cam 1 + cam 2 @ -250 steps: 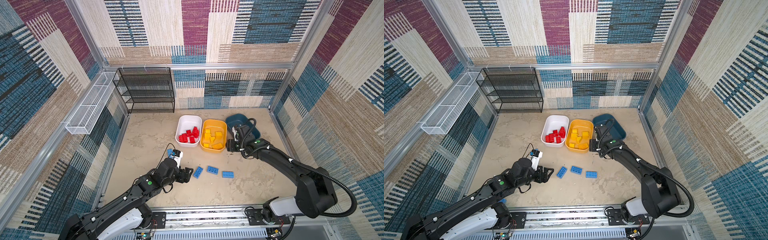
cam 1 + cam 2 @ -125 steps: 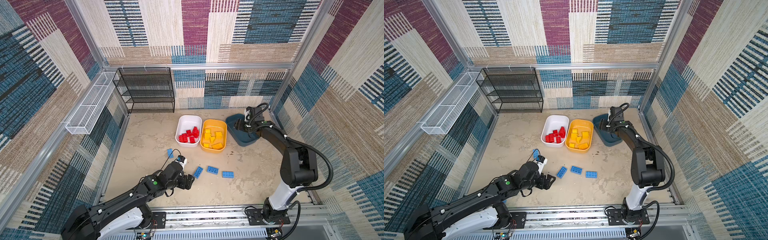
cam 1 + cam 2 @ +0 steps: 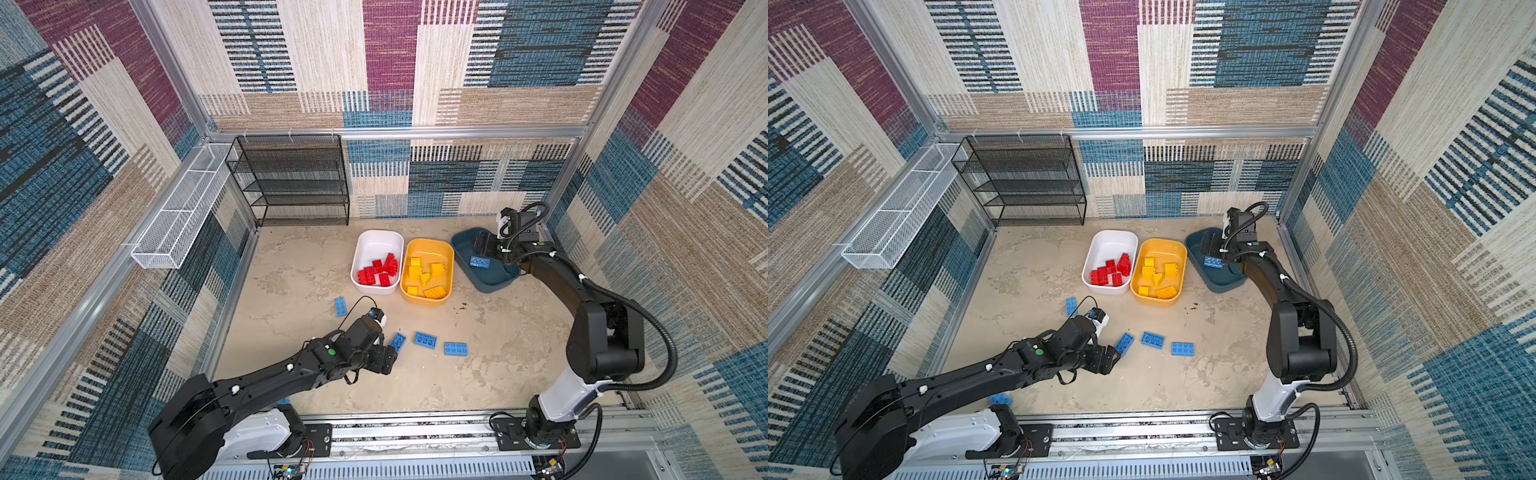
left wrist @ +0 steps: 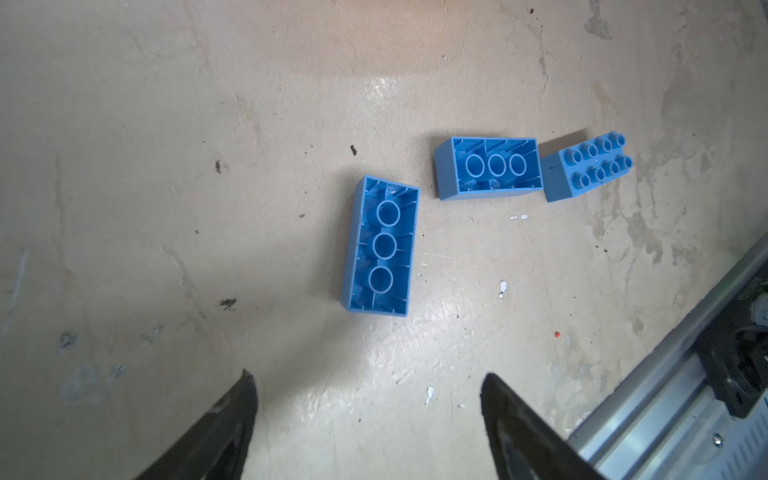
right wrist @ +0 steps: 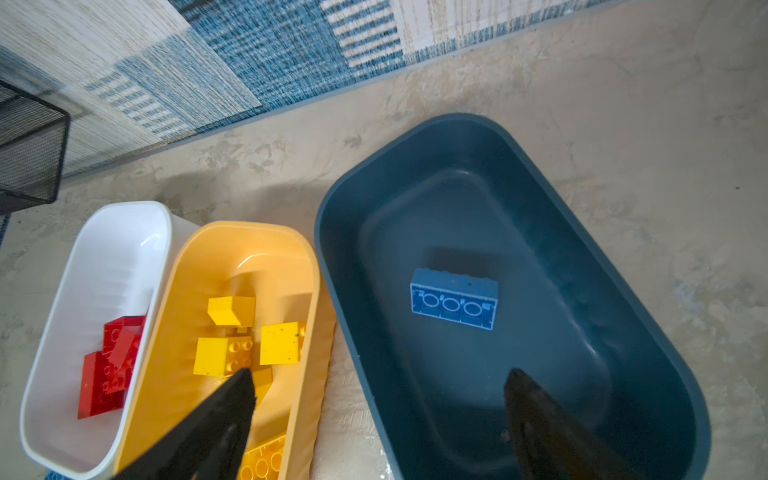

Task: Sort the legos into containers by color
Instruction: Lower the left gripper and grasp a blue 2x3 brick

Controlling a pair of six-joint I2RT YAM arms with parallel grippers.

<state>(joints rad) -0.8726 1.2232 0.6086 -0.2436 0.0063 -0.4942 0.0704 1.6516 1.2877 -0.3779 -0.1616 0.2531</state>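
Carries, on mottled beige table [image 3: 498,374]: black mesh shelf rack [image 3: 291,183] in far left corner; white rounded plastic tub [image 3: 376,245], yellow tub [image 3: 430,249], dark teal tub [image 3: 490,284] toward far edge; blue studded plastic bricks [image 3: 425,339] loose nearer front edge.

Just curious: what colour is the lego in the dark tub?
The lego is blue; clearest in right wrist view.

Both top views are bright, sharp and evenly lit from above, though the side walls [image 3: 83,166] stretch toward the picture edges (a wide lens). In the left wrist view, white glare sheens the surface [image 4: 395,365] between the blurred dark fingers [image 4: 216,432]. The right wrist view is softer: the back wall [image 5: 166,62] smears, and the teal tub [image 5: 623,291] is dim inside.
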